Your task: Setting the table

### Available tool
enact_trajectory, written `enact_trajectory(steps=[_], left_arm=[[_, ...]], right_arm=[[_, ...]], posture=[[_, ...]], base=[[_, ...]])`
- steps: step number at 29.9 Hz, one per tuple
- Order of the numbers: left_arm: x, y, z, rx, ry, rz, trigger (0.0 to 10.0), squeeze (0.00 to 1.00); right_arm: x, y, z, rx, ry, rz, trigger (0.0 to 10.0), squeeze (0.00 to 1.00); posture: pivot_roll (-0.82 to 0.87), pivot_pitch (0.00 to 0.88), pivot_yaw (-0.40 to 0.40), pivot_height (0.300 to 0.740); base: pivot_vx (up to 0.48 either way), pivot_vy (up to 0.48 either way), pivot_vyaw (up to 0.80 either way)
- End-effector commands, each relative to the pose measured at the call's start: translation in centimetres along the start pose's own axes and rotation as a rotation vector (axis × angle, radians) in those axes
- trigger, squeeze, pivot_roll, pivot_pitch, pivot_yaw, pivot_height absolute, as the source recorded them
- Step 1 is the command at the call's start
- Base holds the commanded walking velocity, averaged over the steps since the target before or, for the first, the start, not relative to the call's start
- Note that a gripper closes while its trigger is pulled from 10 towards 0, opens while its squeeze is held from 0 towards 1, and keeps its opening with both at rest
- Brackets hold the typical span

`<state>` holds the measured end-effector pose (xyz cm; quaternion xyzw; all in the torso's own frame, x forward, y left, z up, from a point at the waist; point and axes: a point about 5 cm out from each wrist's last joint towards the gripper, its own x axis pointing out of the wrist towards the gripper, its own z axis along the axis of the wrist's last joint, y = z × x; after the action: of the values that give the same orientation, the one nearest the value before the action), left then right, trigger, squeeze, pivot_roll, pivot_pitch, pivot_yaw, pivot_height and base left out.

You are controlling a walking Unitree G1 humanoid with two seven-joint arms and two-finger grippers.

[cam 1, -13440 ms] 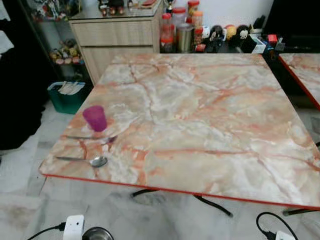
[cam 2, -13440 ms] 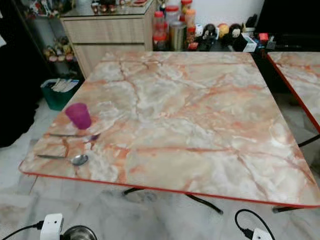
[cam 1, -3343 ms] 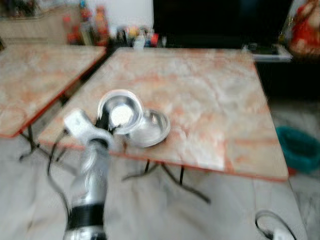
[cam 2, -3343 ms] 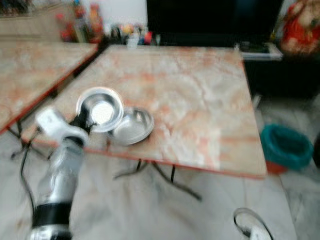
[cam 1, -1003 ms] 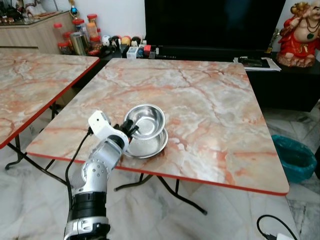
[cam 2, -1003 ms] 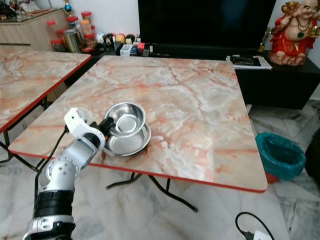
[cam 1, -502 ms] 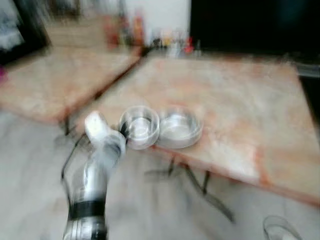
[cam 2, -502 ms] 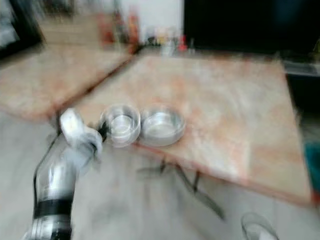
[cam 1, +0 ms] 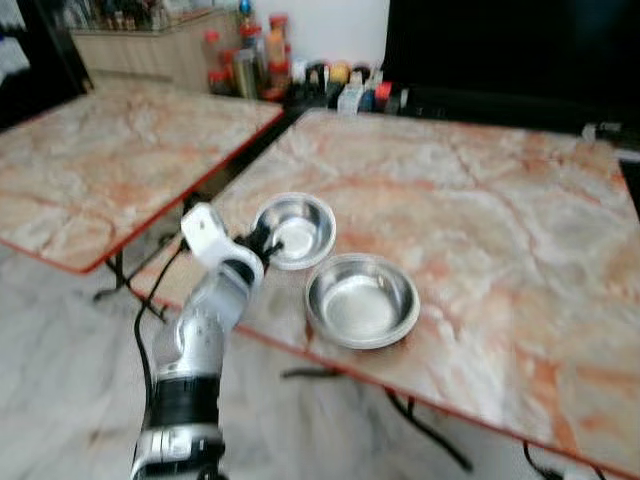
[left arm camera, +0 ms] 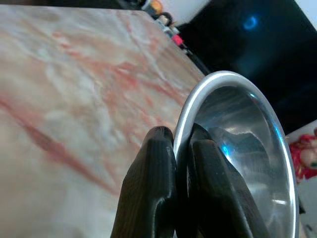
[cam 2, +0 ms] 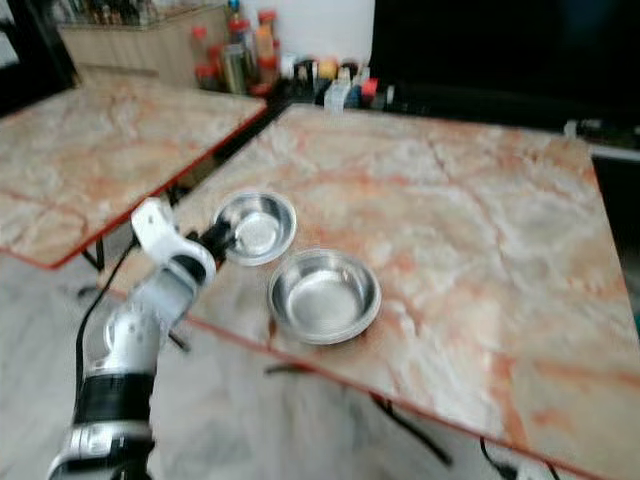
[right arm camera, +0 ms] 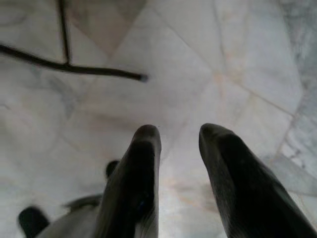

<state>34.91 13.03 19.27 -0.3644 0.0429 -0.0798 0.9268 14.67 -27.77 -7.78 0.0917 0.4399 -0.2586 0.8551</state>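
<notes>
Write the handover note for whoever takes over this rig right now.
Left gripper: shut on the rim of the small steel bowl, held at the near left part of the marble table.
Right gripper: open, hanging idle over the floor.
Large steel bowl: resting on the table near its front edge, apart from the small one.
Done: both bowls are at the table.
Left: set the small bowl down, release it, and bring whatever else the setting needs.

Two steel bowls are counted: one bowl (cam 1: 294,230) is pinched by its rim in the left gripper (cam 1: 252,244), the other bowl (cam 1: 362,300) rests on the nearer surface (cam 1: 500,230). Two marble-patterned surfaces are seen, the second surface (cam 1: 110,170) standing beside the first.
</notes>
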Motion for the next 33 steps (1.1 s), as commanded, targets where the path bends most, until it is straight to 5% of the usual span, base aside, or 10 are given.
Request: enact_trajectory(steps=[1,11,24,33], left_arm=[[-0.2,-1.0,-0.2,0.008,0.033,-0.073,10.0,0.00],[-1.1,-2.5,-2.7,0.039,0.230,-0.243,10.0,0.00],[-1.1,-2.0,-2.6,0.076,0.239,-0.207,10.0,0.00],[-1.0,-0.5,-2.2,0.150,0.255,-0.064,10.0,0.00]], right_arm=[[-0.1,-0.4,-0.6,0.011,0.026,-0.013,10.0,0.00],[-0.1,-0.4,-0.7,0.004,0.040,-0.009,10.0,0.00],[-0.1,-0.4,-0.7,-0.004,0.032,-0.008,10.0,0.00],[-0.1,-0.4,-0.7,-0.006,0.036,-0.010,10.0,0.00]], posture=[[0.00,0.065,0.040,0.740],[0.01,0.069,0.040,0.740],[0.00,0.070,0.040,0.740],[0.01,0.070,0.041,0.740]], base=[[0.000,0.000,-0.78],[0.000,0.000,-0.75],[0.000,0.000,-0.40],[0.000,0.000,0.00]])
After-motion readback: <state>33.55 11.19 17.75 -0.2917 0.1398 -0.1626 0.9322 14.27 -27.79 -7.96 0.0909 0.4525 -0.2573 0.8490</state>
